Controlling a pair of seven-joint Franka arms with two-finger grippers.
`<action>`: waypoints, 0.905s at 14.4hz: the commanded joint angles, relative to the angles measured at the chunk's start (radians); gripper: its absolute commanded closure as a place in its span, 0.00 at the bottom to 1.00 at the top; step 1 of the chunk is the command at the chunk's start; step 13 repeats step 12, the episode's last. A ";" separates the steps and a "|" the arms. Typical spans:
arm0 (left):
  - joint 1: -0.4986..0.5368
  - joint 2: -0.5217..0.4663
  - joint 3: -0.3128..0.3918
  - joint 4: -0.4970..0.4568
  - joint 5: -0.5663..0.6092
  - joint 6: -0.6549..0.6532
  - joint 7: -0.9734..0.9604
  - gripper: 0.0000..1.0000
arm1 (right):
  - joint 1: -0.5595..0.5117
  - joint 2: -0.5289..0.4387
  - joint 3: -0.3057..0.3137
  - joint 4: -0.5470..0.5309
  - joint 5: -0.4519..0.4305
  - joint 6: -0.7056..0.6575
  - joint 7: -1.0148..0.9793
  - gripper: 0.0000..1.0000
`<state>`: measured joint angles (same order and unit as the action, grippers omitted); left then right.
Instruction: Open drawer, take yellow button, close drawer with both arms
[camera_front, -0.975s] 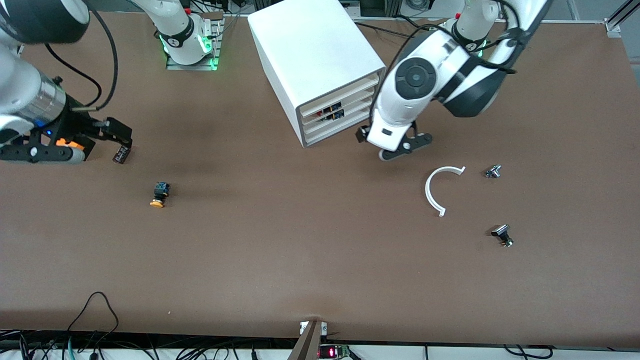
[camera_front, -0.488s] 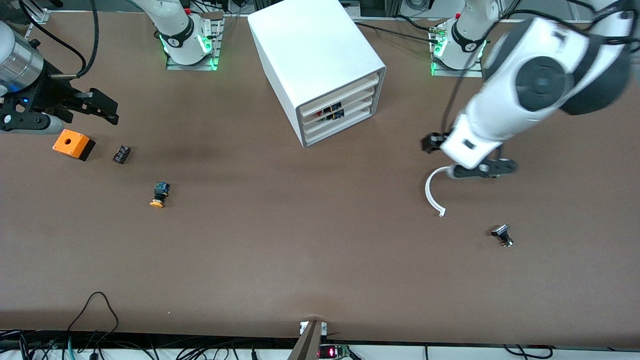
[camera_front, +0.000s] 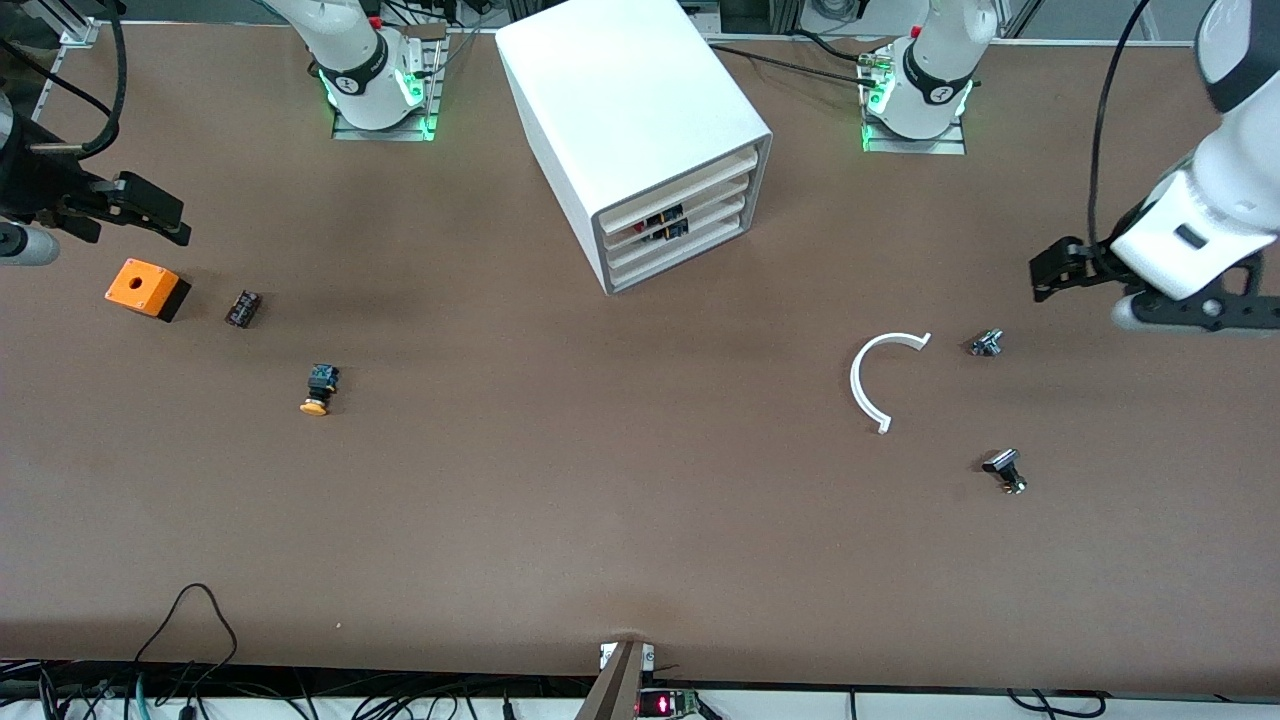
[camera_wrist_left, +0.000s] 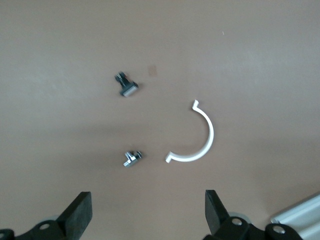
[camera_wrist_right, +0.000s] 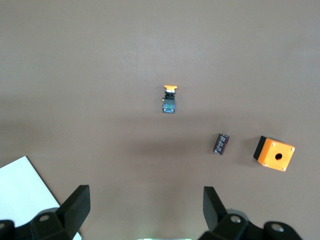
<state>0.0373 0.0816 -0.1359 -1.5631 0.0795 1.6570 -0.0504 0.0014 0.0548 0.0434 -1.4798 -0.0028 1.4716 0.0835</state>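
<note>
The white cabinet (camera_front: 630, 110) stands mid-table near the arms' bases. Its top drawer (camera_front: 690, 178) sits flush with the three lower ones. The button (camera_front: 315, 388), orange-yellow cap and black-and-blue body, lies on the bare table toward the right arm's end; it also shows in the right wrist view (camera_wrist_right: 169, 100). My right gripper (camera_front: 165, 222) is open and empty over the table beside the orange cube, also seen in its wrist view (camera_wrist_right: 145, 210). My left gripper (camera_front: 1050, 272) is open and empty over the table at the left arm's end, also seen in its wrist view (camera_wrist_left: 148, 215).
An orange cube with a hole (camera_front: 146, 288) and a small black part (camera_front: 243, 308) lie near the button. A white curved strip (camera_front: 868, 380) and two black-and-silver metal parts (camera_front: 986, 343) (camera_front: 1004, 470) lie toward the left arm's end.
The left arm has swung from the cabinet's drawer fronts out toward its end of the table. The right arm has drawn back toward its table end, uncovering the orange cube.
</note>
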 joint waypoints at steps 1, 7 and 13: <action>-0.080 -0.112 0.090 -0.155 -0.014 0.110 0.035 0.01 | -0.006 -0.027 0.010 -0.014 0.018 -0.027 0.038 0.00; -0.115 -0.077 0.131 -0.075 -0.015 0.013 0.046 0.01 | -0.004 -0.027 0.016 0.001 0.011 -0.028 0.029 0.00; -0.117 -0.071 0.122 -0.063 -0.029 -0.029 0.047 0.01 | -0.004 -0.024 0.012 0.052 0.014 -0.028 0.009 0.00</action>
